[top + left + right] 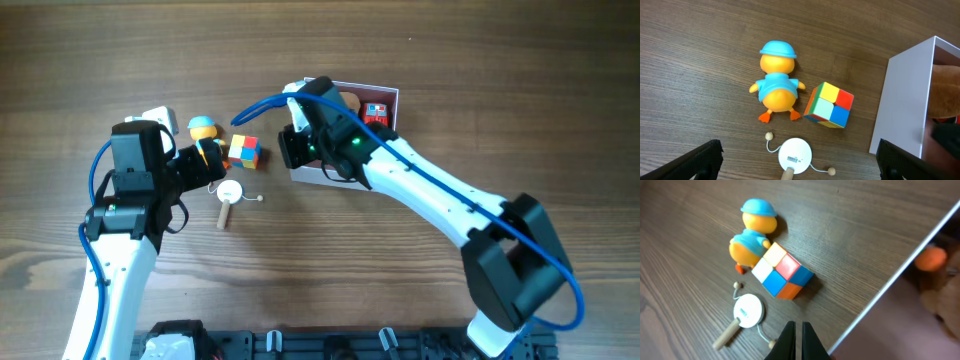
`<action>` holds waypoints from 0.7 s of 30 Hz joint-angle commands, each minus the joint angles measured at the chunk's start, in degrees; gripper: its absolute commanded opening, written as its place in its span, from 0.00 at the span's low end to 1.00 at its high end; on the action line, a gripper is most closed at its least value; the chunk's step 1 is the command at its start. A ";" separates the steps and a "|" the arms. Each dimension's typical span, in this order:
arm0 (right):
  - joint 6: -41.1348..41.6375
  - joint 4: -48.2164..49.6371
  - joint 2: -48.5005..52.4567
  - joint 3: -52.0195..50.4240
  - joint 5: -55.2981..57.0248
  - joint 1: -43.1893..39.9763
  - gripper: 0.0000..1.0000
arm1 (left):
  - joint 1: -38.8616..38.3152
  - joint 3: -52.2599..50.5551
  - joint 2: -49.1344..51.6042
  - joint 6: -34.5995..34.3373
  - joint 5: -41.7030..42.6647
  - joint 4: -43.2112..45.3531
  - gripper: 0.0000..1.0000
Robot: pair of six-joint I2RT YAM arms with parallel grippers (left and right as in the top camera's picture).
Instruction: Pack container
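Right pincer (797, 325), closed, hangs just beside container (890, 330).

Overhead downward; wrists near shared cube (829, 105)

container (388, 95) — mostly under the right arm (430, 190), contents blurred

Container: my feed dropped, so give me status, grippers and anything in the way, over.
Left gripper open near duck. Right gripper shut, empty, beside container wall. Duck, cube, drum toy outside it, on the table.
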 commanded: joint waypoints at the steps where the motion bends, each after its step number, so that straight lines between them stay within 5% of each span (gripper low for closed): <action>1: 0.31 0.20 2.89 0.90 -1.97 0.02 0.04 | 0.35 1.11 0.31 1.18 -0.15 0.00 1.00; 21: -2.78 -9.40 -1.14 0.92 4.55 0.04 0.04 | 0.35 1.11 0.33 1.18 -0.15 0.00 1.00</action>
